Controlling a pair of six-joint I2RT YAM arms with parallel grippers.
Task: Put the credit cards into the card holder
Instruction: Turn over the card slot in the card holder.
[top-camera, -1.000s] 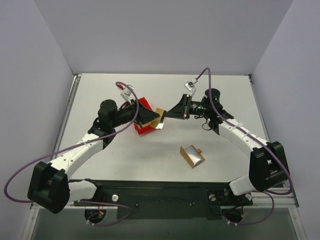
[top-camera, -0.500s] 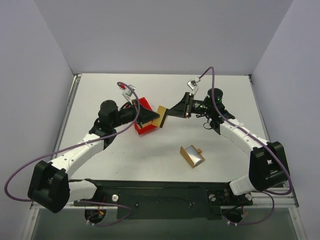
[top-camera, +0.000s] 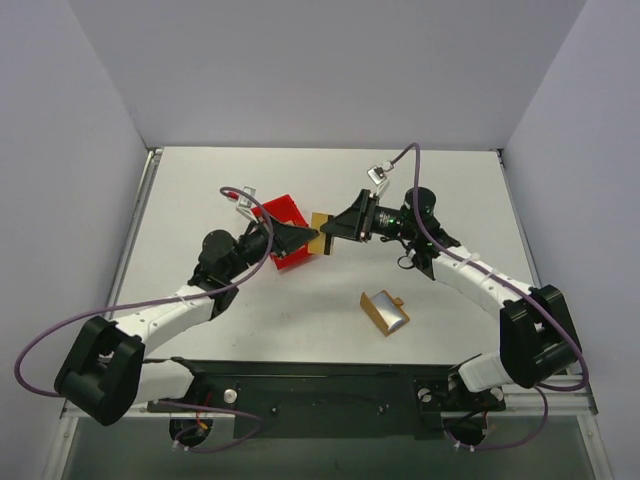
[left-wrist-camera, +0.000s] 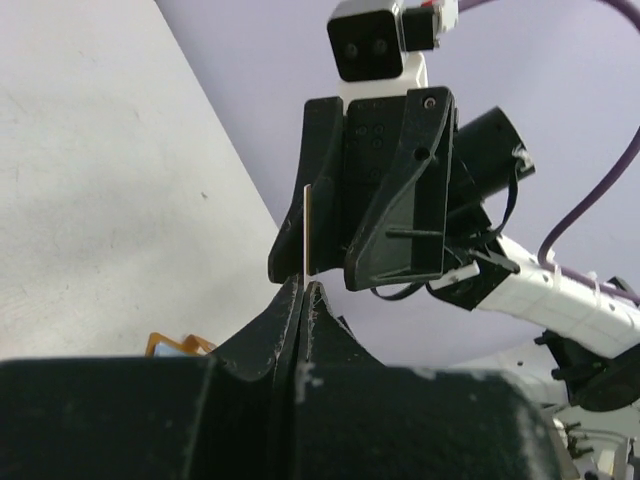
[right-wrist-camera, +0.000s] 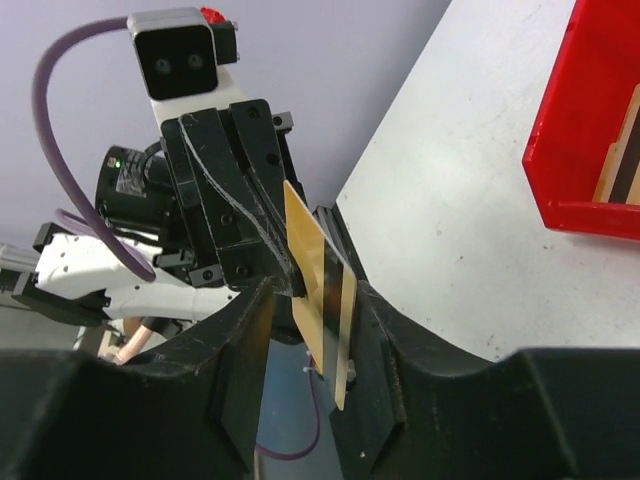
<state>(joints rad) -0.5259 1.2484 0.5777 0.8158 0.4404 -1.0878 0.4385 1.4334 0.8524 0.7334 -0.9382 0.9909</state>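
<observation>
Golden and thin, the credit card (right-wrist-camera: 318, 270) hangs in the air above the desk (top-camera: 450, 185), between the two arms, which meet tip to tip just to the right of the red bin (top-camera: 285, 212). The left gripper (left-wrist-camera: 305, 296) has its jaws clenched on one end of the card; in the left wrist view the fingers press together with no gap, and the card rises from them edge-on as a fine pale line. The right gripper (right-wrist-camera: 312, 296) faces it from the other side with its jaws released and standing partly apart. The card lies in the space between them, with daylight showing along its broad face on one side. On the other side its edge runs very close to the finger, and I cannot tell whether it touches there. The card holder (top-camera: 385, 311) lies on the desk well apart from the grippers, nearer the arm bases and toward the right arm, flap up, with its light inner panel showing. Another tan card (right-wrist-camera: 622, 150) leans inside the red bin, seen in the right wrist view.
</observation>
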